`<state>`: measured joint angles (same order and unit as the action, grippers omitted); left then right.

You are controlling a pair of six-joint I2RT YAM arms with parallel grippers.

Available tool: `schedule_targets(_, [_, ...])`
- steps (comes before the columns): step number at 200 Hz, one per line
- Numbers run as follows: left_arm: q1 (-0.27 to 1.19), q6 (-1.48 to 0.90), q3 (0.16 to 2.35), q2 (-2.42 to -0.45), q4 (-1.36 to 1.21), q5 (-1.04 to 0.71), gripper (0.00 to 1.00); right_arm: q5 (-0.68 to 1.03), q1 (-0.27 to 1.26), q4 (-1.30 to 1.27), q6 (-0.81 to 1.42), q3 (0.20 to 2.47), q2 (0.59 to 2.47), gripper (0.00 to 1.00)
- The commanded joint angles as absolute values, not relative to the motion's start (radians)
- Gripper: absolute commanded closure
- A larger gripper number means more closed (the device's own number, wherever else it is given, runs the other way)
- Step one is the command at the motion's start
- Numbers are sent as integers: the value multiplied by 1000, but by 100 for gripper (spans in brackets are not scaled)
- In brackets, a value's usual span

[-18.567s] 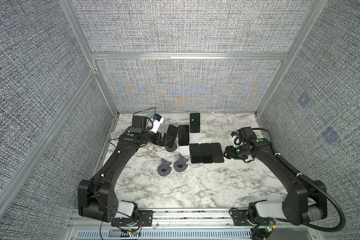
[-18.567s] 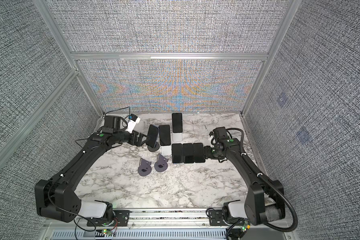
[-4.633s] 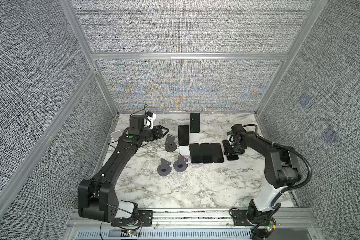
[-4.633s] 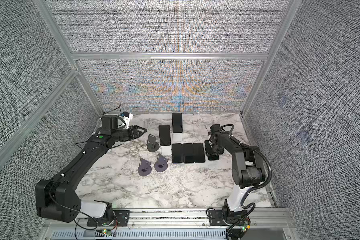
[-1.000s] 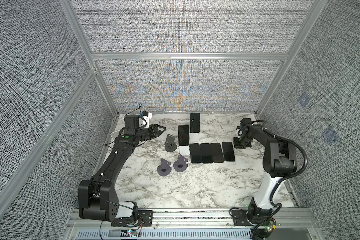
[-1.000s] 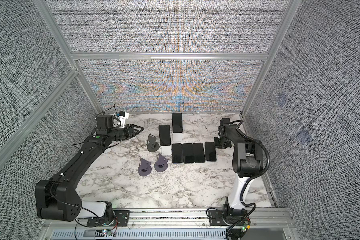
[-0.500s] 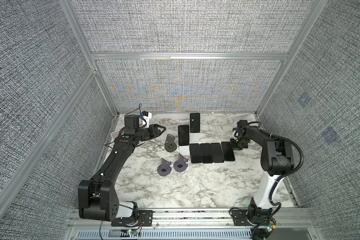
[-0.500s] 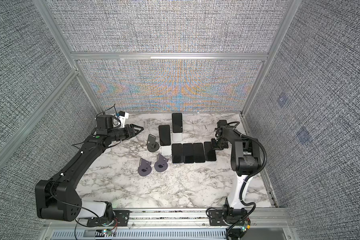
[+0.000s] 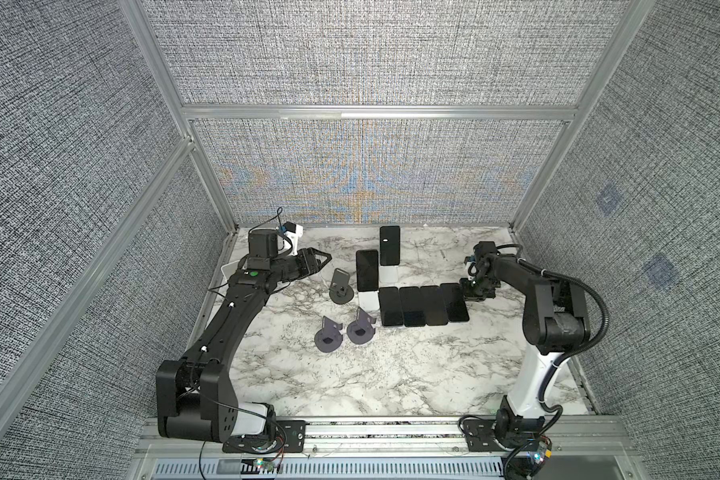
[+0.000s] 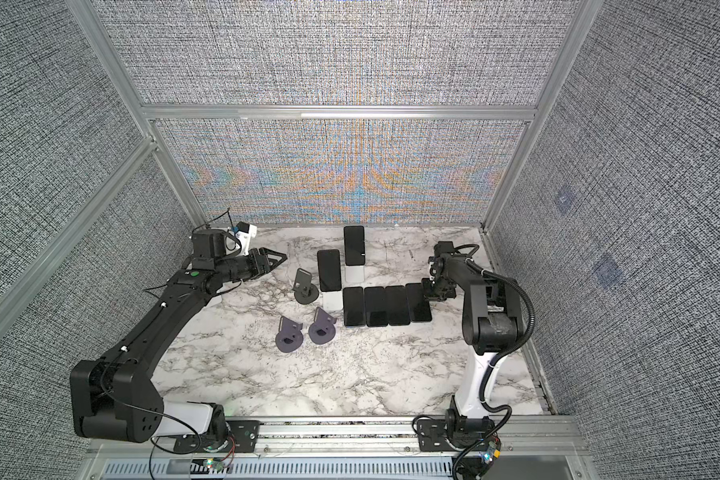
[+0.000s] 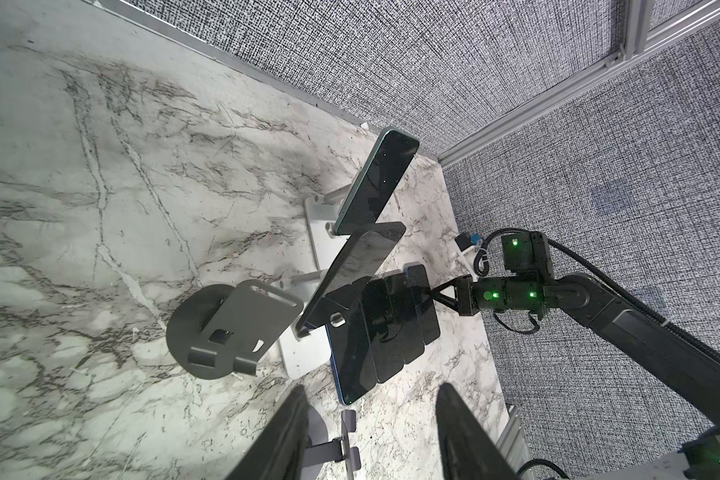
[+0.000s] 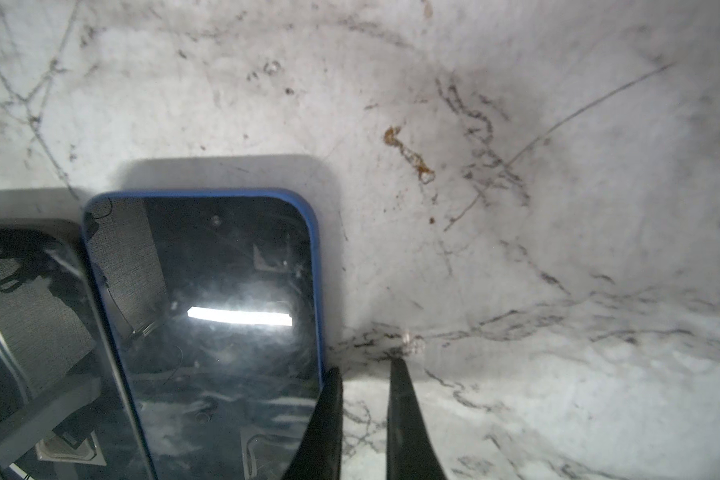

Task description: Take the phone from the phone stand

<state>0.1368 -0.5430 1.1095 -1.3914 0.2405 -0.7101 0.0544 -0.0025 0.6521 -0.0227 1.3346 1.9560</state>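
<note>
Right end effector (image 12: pixel 362 370), jaws nearly together and empty, has returned against the blue phone (image 12: pixel 208 311), likely squaring it; farther off, a propped phone (image 9: pixel 367 270) awaits on its stand (image 9: pixel 368 300).

Glossy glass phone (image 12: pixel 208 291), matt plastic stand (image 11: pixel 242 324), table (image 9: pixel 391 374) w/ smooth marble look

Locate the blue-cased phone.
The blue-cased phone lies flat at the right end of the four-phone row in both top views, beside the right arm's fingers.
</note>
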Motion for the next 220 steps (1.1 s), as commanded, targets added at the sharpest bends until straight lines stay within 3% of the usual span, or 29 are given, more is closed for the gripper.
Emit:
schedule_targets(1, [136,-532,1112,-1387,224,-724,49,56,-12,679,-17,1333,1935,81])
schedule_targets(32, [134,-511,1125,-1390,249,-728,49,50,-52,692,-19,1303,1857,61])
schedule_targets(71, [132,-489,1134,-1391,263,-741,48,146,-70,703,36,1246,1700,51])
schedule_targets(142, [111,-254,1220,-1384,451,-670,42,264,-37,709,110,1152,1441,48])
schedule_targets(172, [107,-187,1338,-1463,535,-702,29,267,14,689,132,1080,1350,48])
schedule_targets(220, [108,-162,1446,-1587,439,-809,22,417,74,624,178,965,1278,46])
